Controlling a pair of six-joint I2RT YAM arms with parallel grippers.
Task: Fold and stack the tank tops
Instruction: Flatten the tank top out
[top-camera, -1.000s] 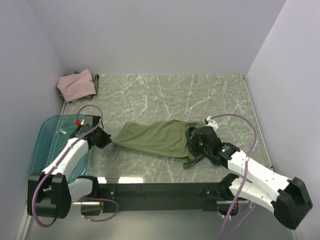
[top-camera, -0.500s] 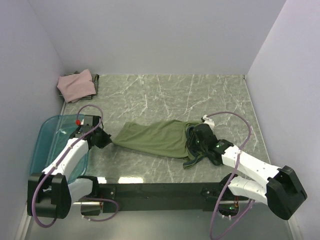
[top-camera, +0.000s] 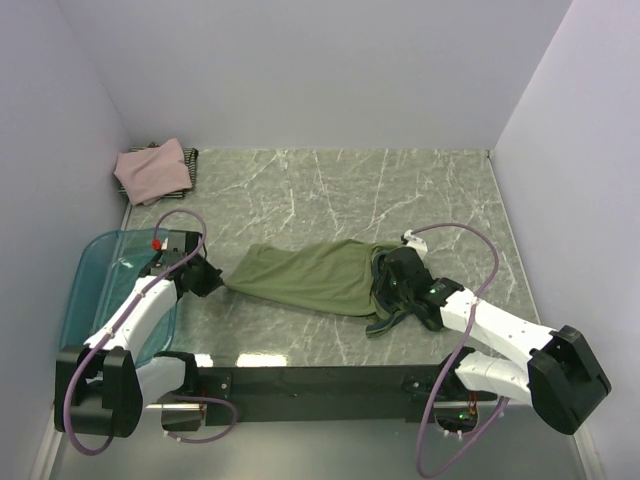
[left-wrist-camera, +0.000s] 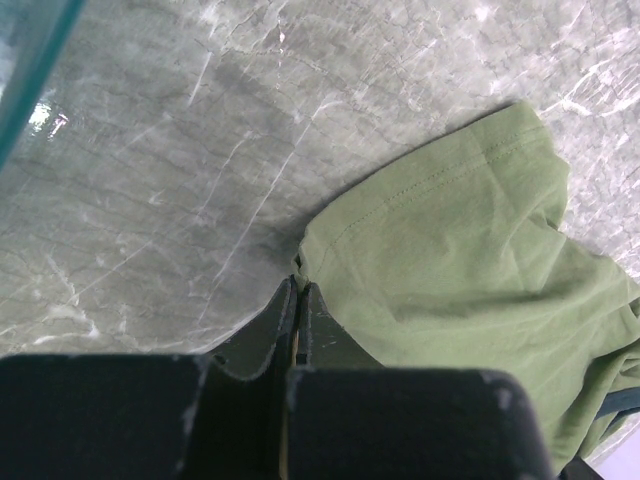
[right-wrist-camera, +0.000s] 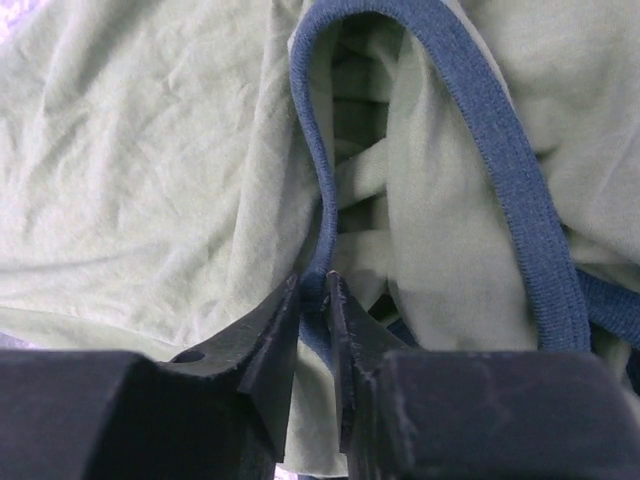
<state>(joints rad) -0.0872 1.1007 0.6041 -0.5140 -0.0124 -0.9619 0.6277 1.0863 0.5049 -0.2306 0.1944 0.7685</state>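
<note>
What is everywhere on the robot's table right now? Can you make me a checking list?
Surface: green marbled table, no spills seen.
Job's things: olive-green tank top lies stretched out between the arms. The pink tank top is folded in the far left corner, on a striped tank top that peeks out.
Clutter: teal bin at the near left, partly under the left arm.
Pincers: left pincer is shut on the olive top's hem corner. The right pincer pinches its navy trim.
Cables: purple cables loop over both arms, none on the cloth.
Surroundings: plain pale walls on three sides.
</note>
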